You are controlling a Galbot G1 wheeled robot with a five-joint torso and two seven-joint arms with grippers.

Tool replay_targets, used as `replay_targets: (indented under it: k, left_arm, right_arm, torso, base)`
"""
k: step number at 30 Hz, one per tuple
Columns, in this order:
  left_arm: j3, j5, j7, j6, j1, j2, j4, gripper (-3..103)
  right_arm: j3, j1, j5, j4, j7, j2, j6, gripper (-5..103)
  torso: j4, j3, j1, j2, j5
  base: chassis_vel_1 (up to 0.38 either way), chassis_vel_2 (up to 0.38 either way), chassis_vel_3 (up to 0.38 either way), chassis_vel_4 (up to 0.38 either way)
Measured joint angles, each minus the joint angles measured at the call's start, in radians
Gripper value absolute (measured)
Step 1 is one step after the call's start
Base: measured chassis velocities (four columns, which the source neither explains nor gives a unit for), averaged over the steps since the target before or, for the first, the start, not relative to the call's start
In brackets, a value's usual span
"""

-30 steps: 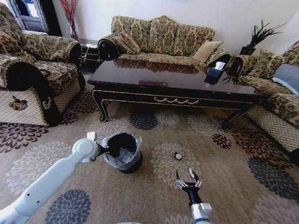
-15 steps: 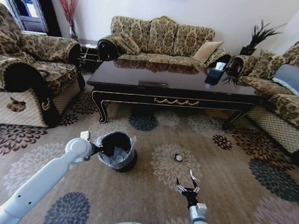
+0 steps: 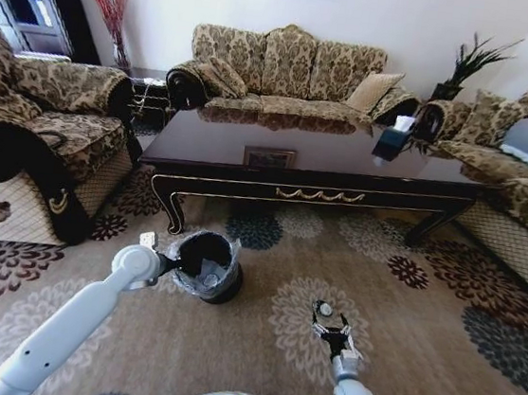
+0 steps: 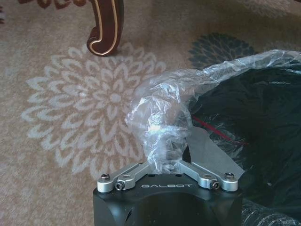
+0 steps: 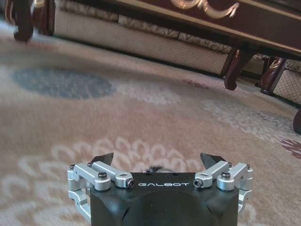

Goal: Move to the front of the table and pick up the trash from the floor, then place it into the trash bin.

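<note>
Right gripper has dropped low to the floor and closed the gap since a second ago, fingers spread wide and empty, with the small round trash now just ahead of the tips, so pickup looks imminent; left gripper stays clamped on the trash bin liner.

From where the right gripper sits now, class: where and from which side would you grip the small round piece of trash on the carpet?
Grip the small round piece of trash across its sides, from the near side: it lies low on the carpet, just beyond the open right gripper.
</note>
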Motion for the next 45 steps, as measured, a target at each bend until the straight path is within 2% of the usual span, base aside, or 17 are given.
replay_targets:
  k: [8, 22, 30, 45]
  left_arm:
    - [-0.013, -0.009, 0.000, 0.000, 0.010, 0.003, -0.021, 0]
    - [-0.021, -0.017, -0.001, 0.000, 0.010, 0.012, -0.027, 0]
    - [-0.015, -0.021, -0.003, 0.000, 0.007, 0.009, -0.030, 0]
    - [-0.017, -0.025, -0.005, 0.000, 0.006, 0.013, -0.031, 0]
  right_arm:
    - [0.013, 0.118, -0.154, -0.187, 0.068, 0.016, 0.000, 100]
    - [0.006, 0.213, -0.272, -0.303, 0.097, 0.042, 0.009, 100]
    - [0.009, 0.228, -0.310, -0.328, 0.104, 0.043, 0.009, 100]
    - [0.007, 0.254, -0.324, -0.379, 0.102, 0.038, -0.006, 100]
  torso:
    - [0.0000, 0.000, -0.001, 0.000, -0.0001]
    - [0.0001, 0.000, 0.000, 0.000, 0.0000]
    - [0.0000, 0.000, 0.000, 0.000, 0.0000]
    - [-0.0001, 0.000, 0.000, 0.000, 0.0000]
  base:
    - [0.000, 0.000, 0.000, 0.000]
    - [0.000, 0.000, 0.000, 0.000]
    - [0.000, 0.000, 0.000, 0.000]
    - [0.000, 0.000, 0.000, 0.000]
